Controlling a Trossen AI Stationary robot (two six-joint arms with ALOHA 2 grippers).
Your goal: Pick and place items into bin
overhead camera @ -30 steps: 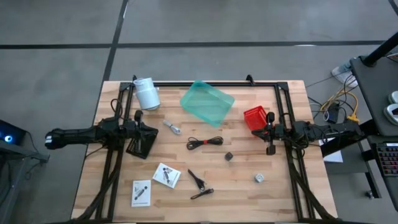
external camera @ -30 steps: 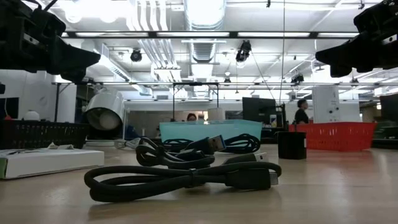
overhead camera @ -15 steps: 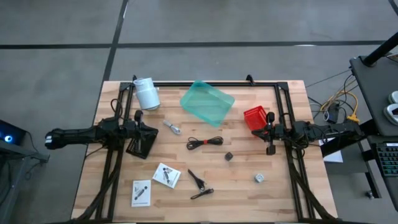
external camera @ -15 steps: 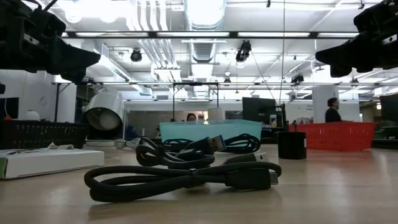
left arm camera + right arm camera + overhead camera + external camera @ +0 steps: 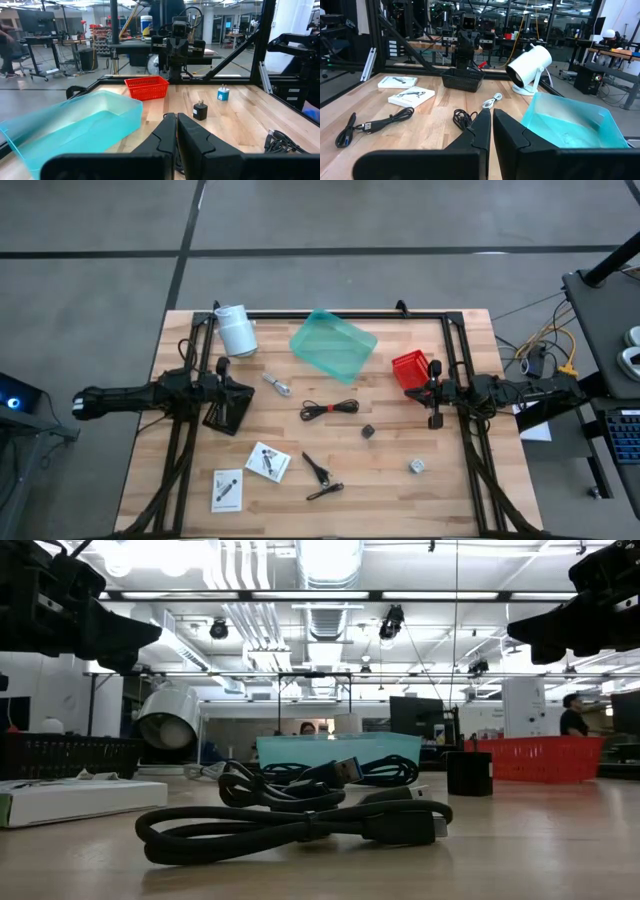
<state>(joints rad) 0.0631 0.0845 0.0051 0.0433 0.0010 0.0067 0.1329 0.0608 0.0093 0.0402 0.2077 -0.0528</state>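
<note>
Both arms are waiting at the side edges of the wooden surface (image 5: 400, 500): the left gripper (image 5: 222, 367) and the right gripper (image 5: 434, 367) are each keeping their jaws pressed together, holding nothing. Between them, the teal bin (image 5: 333, 343) is sitting near the far edge, apart from the black coiled cable (image 5: 329, 409), silvery plug (image 5: 277, 385) and white packets (image 5: 267, 461) lying loose nearer the front. The red basket (image 5: 409, 369) is standing just beside the right gripper. Beyond, a workshop with ceiling lights is showing; no writing is legible.
</note>
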